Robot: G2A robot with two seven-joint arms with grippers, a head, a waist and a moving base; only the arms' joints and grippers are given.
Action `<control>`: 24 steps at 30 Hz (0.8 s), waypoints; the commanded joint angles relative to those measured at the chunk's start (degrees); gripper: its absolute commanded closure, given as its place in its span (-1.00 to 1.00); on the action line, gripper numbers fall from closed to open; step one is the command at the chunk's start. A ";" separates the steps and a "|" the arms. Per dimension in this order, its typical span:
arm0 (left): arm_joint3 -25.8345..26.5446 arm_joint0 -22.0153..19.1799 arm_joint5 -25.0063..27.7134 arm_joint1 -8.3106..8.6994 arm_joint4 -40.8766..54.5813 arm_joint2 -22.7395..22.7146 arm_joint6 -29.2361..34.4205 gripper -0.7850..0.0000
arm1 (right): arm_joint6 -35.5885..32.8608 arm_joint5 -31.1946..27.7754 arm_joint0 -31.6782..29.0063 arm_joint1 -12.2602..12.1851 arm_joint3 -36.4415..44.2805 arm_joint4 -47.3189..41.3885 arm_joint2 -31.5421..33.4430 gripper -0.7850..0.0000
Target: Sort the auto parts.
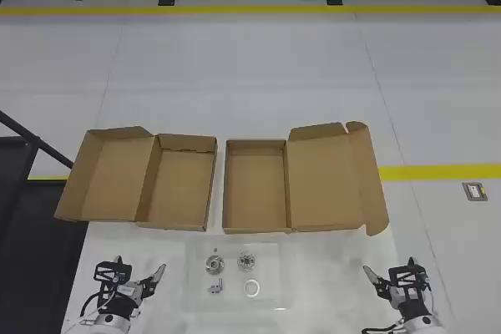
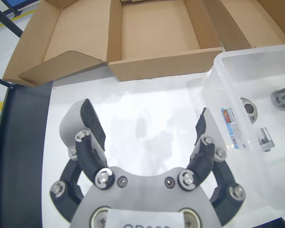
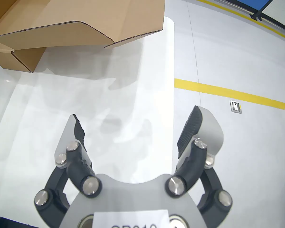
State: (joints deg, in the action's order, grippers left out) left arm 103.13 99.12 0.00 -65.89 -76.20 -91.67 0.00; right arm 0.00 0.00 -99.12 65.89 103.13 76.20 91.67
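Lifting the left gripper (image 2: 144,110) (jaws wide, empty) over the bin (image 2: 251,51) rim should come first; right gripper (image 3: 135,115) equally wide.

The left cardboard box (image 1: 177,184) and the right cardboard box (image 1: 255,185) were plain tan-brown. The bin (image 2: 224,110) was clear plastic with a small blue-and-white label (image 2: 232,126). The metal parts (image 1: 215,264) were silver-grey. The table (image 1: 334,275) was glossy white, and the floor (image 1: 234,75) pale grey with a yellow stripe (image 1: 451,172). The left gripper (image 2: 144,122) and the right gripper (image 3: 137,129) were silver with black ribbed pads (image 2: 93,122).
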 commanded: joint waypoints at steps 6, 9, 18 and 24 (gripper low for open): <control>0.00 0.00 0.00 0.00 0.00 0.00 0.00 -1.00 | 0.00 0.00 0.00 0.00 0.00 0.00 0.00 -1.00; 0.00 0.00 0.00 0.00 0.00 0.00 0.00 -1.00 | 0.00 0.00 0.00 0.00 0.00 0.00 0.00 -1.00; 0.49 -0.12 0.47 -0.01 0.01 -0.49 -1.80 -1.00 | 2.86 -0.73 -0.13 0.02 1.40 2.49 -0.69 -1.00; 3.68 1.45 4.76 0.23 2.23 -4.96 -7.73 -1.00 | 5.34 -5.47 -0.40 -0.20 6.87 4.60 -0.12 -1.00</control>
State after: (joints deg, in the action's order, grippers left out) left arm 106.22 100.25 3.39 -65.73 -74.22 -95.90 -6.92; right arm 5.68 -4.40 -99.61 65.74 108.93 80.71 91.42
